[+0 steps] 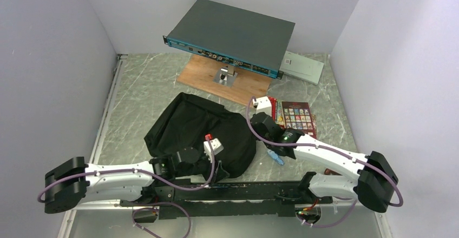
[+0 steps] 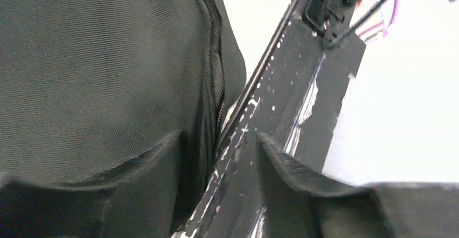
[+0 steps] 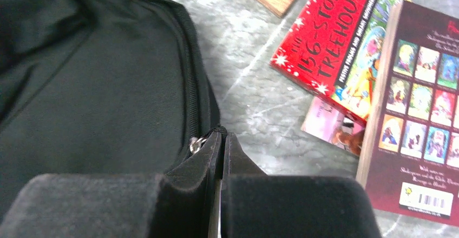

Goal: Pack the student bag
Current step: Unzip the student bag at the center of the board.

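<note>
Packing is barely begun. The student bag (image 1: 200, 132) lies at desk (image 1: 141, 92) centre; the books (image 1: 296, 116) lie outside it at 3 o'clock. The right end effector (image 3: 222, 136) is pressed together at the bag's zip edge; the left end effector (image 2: 219, 136) is spread at its 6 o'clock edge.

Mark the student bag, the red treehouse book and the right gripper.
student bag (image 1: 195, 125), top view, main fabric panel.
red treehouse book (image 3: 329, 46), right wrist view, front cover.
right gripper (image 3: 222, 136), right wrist view, between the fingertips.
</note>
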`<act>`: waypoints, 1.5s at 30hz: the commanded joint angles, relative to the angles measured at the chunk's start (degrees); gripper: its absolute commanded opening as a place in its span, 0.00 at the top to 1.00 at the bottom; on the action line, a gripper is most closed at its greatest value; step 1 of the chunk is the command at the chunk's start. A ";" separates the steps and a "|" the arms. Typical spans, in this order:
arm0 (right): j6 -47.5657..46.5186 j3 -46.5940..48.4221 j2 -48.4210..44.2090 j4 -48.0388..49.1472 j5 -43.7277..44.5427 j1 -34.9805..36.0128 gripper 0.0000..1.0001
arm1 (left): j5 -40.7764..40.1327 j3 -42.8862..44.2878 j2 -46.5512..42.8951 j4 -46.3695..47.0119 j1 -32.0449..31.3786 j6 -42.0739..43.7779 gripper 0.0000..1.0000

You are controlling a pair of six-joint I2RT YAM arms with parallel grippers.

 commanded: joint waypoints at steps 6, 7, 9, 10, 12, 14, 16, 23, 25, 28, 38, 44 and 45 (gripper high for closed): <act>-1.45 -1.84 -8.63 6.96 -13.98 -0.98 1.00 | -6.53 9.55 -0.20 -1.77 -0.47 1.66 0.00; -0.98 -1.79 -8.65 6.90 -14.77 -0.97 1.00 | -7.88 11.28 2.32 -1.20 -0.08 1.52 0.00; -0.37 -1.44 -8.56 6.41 -15.66 -0.97 1.00 | -7.80 14.83 8.07 -1.33 1.48 0.78 0.01; -0.15 -1.19 -8.63 6.08 -15.83 -0.97 1.00 | -7.64 16.39 10.88 -1.90 2.21 0.23 0.02; 0.12 -0.85 -8.97 5.70 -15.99 -0.89 1.00 | -7.00 18.40 15.34 -2.66 3.27 -0.71 0.07; 0.18 -0.56 -9.45 5.40 -15.95 -0.88 1.00 | -5.67 20.50 18.93 -3.73 3.59 -0.14 0.15; 0.14 0.03 -9.70 5.05 -15.47 -0.88 1.00 | -5.49 21.65 21.29 -4.51 3.60 0.51 0.25; 0.51 3.88 -5.90 1.52 -4.90 -0.96 1.00 | -7.39 17.52 21.44 -3.69 3.49 0.57 0.95; -0.67 5.64 -3.12 1.57 -0.78 -1.09 1.00 | -7.95 15.20 20.58 -3.09 2.49 1.05 1.00; -4.52 9.74 2.78 2.48 4.87 -1.47 1.00 | -9.82 11.47 17.69 -2.42 -0.43 1.77 1.00; -18.94 16.32 16.44 14.64 8.53 -2.39 1.00 | -14.15 -0.47 3.40 -0.43 -7.00 0.14 1.00; -24.26 21.59 24.40 19.19 5.17 -2.91 1.00 | -13.89 -0.33 0.90 -2.86 -8.28 0.76 1.00; -25.32 21.99 25.73 19.92 5.46 -3.10 1.00 | -13.87 -0.86 0.42 -1.83 -8.65 0.82 1.00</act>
